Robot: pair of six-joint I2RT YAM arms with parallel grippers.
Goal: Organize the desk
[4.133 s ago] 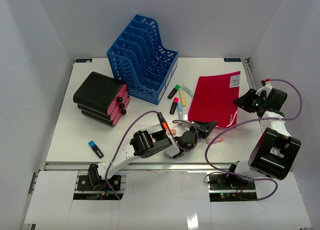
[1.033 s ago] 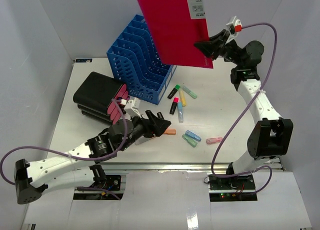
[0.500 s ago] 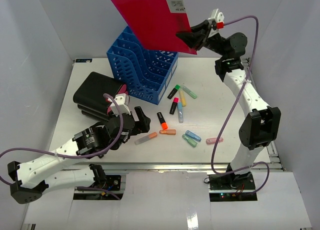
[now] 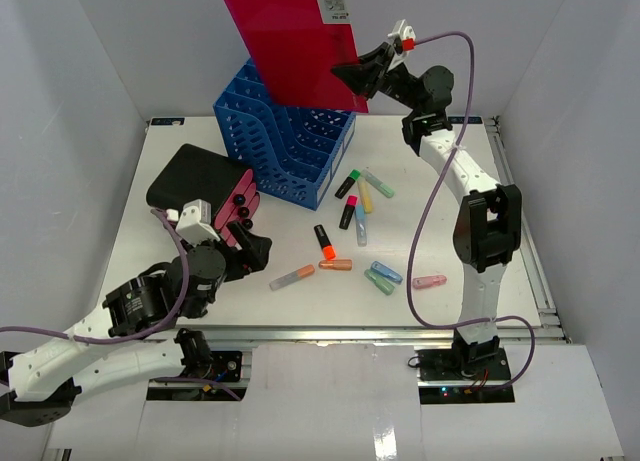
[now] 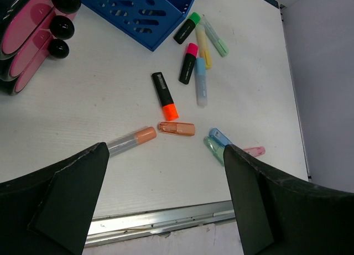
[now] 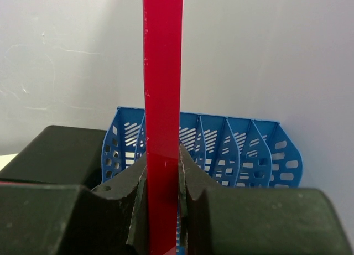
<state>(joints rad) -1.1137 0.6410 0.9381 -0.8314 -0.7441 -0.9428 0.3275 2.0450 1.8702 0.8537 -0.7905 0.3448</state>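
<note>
- My right gripper (image 6: 162, 172) is pinching the red folder (image 6: 162, 72) near a lower corner. The jaws are closing almost together on the thin sheet and holding it upright, edge-on to my wrist camera.
- I am judging the folder to be light, thin and slick. It is stiff enough to stand from one pinch but likely to flex and sway at its free top, so I am favouring this low hold and a slow descent.
- The folder is hanging over the blue file rack (image 4: 285, 141); I am not able to tell which slot it is lining up with.
- My left gripper (image 5: 166, 150) is standing wide open, holding nothing, and hovering above the scattered highlighters (image 5: 177, 128).
- I am expecting those to be small, smooth and apt to roll, so I am planning to take each across the barrel at mid-length.
- The desk (image 4: 450, 211) is lying flat beneath everything, rigid and fixed, a surface to set things on rather than grasp. It is carrying the rack towards its far edge and the black-and-pink cases (image 4: 200, 196) on its left.
</note>
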